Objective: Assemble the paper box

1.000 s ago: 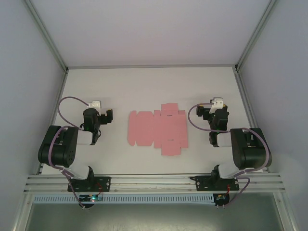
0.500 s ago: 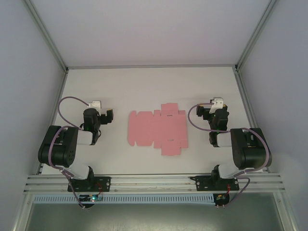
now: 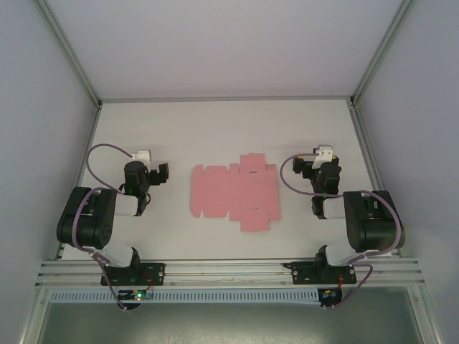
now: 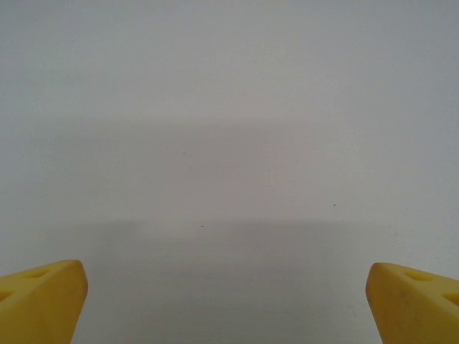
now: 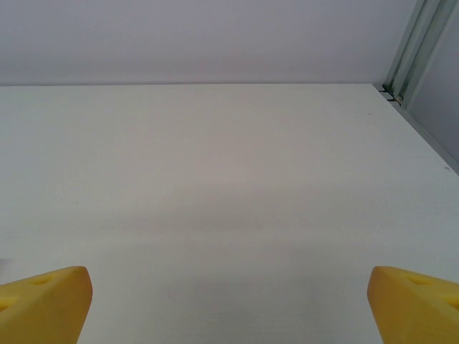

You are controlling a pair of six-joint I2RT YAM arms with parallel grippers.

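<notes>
The white table point(image 3: 215, 129) carries the box point(image 3: 233, 192) near its middle. It is a flat pink die-cut sheet with no panel raised, so I judge the assembly has not begun and the step in hand is the first approach. The sheet's long axis runs left to right across the table, roughly parallel to the near edge. Its scalloped end points toward the left arm and its squarer end toward the right arm. On the right half, one flap juts toward the far wall and another toward the bases. The sheet lies between the two arms and well apart from both, touching neither. The left gripper point(image 3: 159, 173) sits folded back at the left of the sheet. The right gripper point(image 3: 301, 165) sits likewise at its right. Each holds nothing. In the wrist views the yellow fingers point(image 4: 43, 299) of the left, and those of the right point(image 5: 44, 301), stand at opposite lower corners over bare table, so both pairs are spread wide. The next move likely calls for both arms to reach inward. One could pin a middle panel while the other catches a free flap edge and turns it up along its crease. Thin card lying flush on the table gives little to grip, so an outer flap looks the likeliest place to start.
</notes>
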